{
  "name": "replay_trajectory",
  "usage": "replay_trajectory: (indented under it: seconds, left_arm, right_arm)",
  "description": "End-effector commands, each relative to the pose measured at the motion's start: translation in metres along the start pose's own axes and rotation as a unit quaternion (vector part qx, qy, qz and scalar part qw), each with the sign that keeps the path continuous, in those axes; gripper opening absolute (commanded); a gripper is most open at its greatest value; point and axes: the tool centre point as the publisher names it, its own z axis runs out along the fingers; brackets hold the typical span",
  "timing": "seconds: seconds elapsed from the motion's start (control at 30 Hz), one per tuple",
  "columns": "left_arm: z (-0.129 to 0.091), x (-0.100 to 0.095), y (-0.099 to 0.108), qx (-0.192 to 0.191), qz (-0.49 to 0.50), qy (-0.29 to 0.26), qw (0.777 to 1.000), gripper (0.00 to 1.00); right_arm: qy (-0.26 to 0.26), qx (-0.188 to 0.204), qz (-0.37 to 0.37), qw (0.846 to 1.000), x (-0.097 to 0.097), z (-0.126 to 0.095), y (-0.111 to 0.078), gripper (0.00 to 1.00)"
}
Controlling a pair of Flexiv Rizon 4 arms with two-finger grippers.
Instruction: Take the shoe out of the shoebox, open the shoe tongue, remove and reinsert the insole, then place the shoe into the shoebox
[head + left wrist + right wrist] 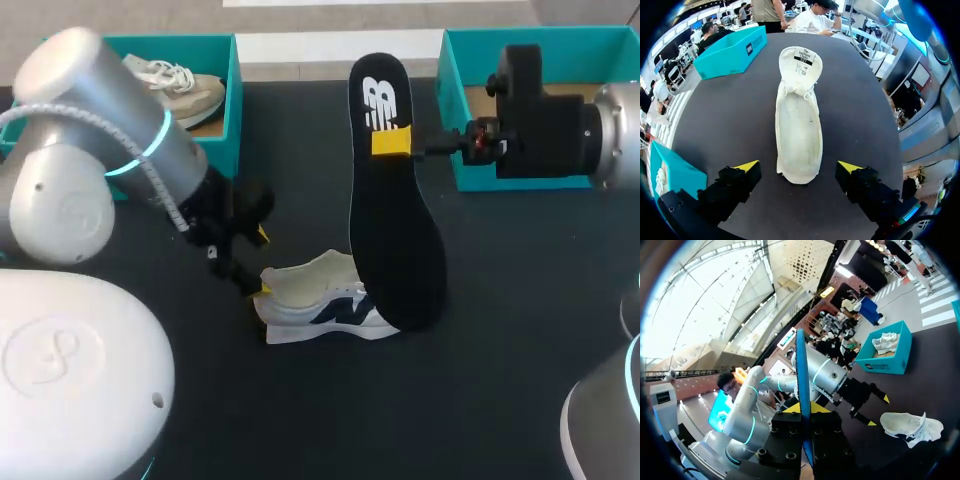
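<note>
Dark desk (520,300), teal shoebox (452,120) at far right corner. Shoe (310,290) near desk middle, tongue folded out. Right claw (392,140) clenched on insole (395,230), upright over shoe. Left claw (798,165) released, straddling heel: pinch heel to brace, then feed insole toe-first, flat.

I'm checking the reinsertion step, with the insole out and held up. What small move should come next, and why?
Probably lower the left gripper and close it on the heel to brace the shoe, while the right gripper holds the insole still. The insole hangs upright, clamped near its upper end, with its lower end by the shoe. The shoe's tongue is folded back and its inside is bare. The left gripper is open on either side of the heel.
</note>
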Motion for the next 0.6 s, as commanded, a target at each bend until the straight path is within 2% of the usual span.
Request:
replay_trajectory:
  seconds: [0.03, 0.2, 0.27, 0.6]
  left_arm:
    - [-0.0003, 0.0024, -0.0070, -0.172, 0.007, -0.007, 0.985, 1.00]
    - [-0.0043, 0.0029, -0.0061, -0.190, 0.012, -0.018, 0.982, 1.00]
    - [-0.0030, 0.0030, -0.0043, -0.201, 0.012, -0.040, 0.979, 1.00]
    - [-0.0030, 0.0030, -0.0043, -0.201, 0.012, -0.040, 0.979, 1.00]
  right_arm:
    - [-0.001, 0.001, 0.001, 1.000, -0.0007, 0.0037, 0.0007, 0.00]
    - [-0.001, 0.001, 0.001, 1.000, -0.0007, 0.0037, 0.0007, 0.00]
    - [-0.001, 0.001, 0.001, 1.000, -0.0007, 0.0037, 0.0007, 0.00]
    - [-0.001, 0.001, 0.001, 1.000, -0.0007, 0.0037, 0.0007, 0.00]
